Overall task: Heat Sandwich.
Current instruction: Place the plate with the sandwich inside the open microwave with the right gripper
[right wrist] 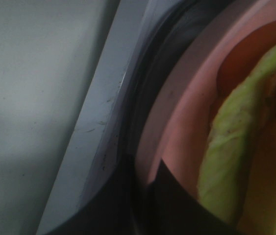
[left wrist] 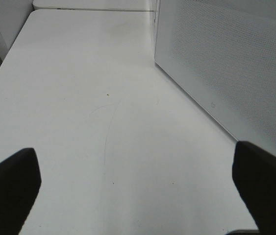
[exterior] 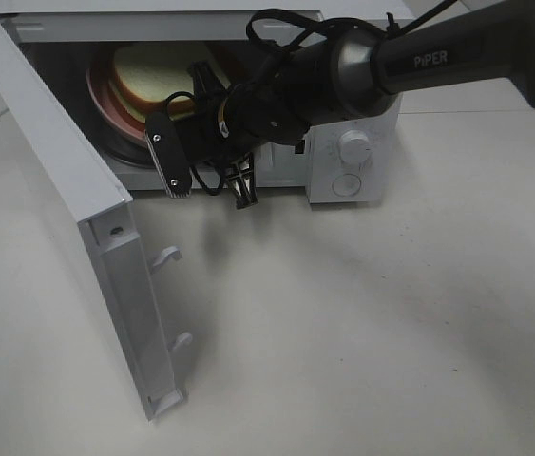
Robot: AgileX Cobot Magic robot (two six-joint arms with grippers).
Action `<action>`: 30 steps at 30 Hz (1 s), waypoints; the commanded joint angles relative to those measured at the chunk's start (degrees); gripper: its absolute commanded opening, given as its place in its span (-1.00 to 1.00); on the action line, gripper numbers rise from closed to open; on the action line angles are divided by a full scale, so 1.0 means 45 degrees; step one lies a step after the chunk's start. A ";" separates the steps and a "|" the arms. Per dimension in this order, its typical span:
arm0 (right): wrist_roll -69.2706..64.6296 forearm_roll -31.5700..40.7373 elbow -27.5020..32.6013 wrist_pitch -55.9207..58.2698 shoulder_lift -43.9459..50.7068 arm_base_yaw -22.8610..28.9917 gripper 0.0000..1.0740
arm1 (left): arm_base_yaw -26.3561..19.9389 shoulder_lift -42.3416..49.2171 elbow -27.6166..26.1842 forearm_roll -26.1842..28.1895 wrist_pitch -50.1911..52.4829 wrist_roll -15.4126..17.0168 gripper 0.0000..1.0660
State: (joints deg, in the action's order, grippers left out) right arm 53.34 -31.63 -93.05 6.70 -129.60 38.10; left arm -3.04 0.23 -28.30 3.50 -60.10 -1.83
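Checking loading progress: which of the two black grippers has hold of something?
The right gripper, shut on the rim of the round pink plate carrying the sandwich inside the white microwave; the left gripper hangs open over the white table.

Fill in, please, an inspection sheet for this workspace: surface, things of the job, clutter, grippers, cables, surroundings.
Surface: white table, bare where it shows, with faint scratches.
Job's things: the sandwich lies on the pink plate inside the microwave; its door stands wide open.
Clutter: nothing seen.
Grippers: the right gripper reaches into the microwave, and its jaws appear shut on the plate's rim. The left gripper hangs over bare table beside the microwave's perforated wall, jaws open, holding nothing.
Cables: black cables loop loosely around the right arm's wrist, near the microwave's opening.
Surroundings: pale panels and a dark gap beyond the table's edge.
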 commanded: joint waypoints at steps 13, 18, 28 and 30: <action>-0.0522 -0.0127 -0.0280 -0.0688 -0.0318 -0.0318 -1.00 | 0.0000 0.0293 0.0038 -0.0051 0.0178 0.0038 0.92; -0.0547 -0.0127 -0.0280 -0.0764 -0.0344 -0.0318 -1.00 | 0.0000 0.0293 0.0038 -0.0051 0.0178 0.0038 0.92; -0.0955 -0.0089 -0.0280 -0.0853 -0.0395 -0.0318 -0.99 | 0.0000 0.0293 0.0038 -0.0051 0.0178 0.0038 0.92; -0.1210 -0.0089 -0.0280 -0.0853 -0.0395 -0.0318 -0.97 | 0.0000 0.0293 0.0038 -0.0051 0.0178 0.0038 0.92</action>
State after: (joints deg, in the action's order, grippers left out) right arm 49.05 -31.63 -93.33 5.21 -131.95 36.67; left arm -3.04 0.23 -28.30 3.50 -60.10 -1.83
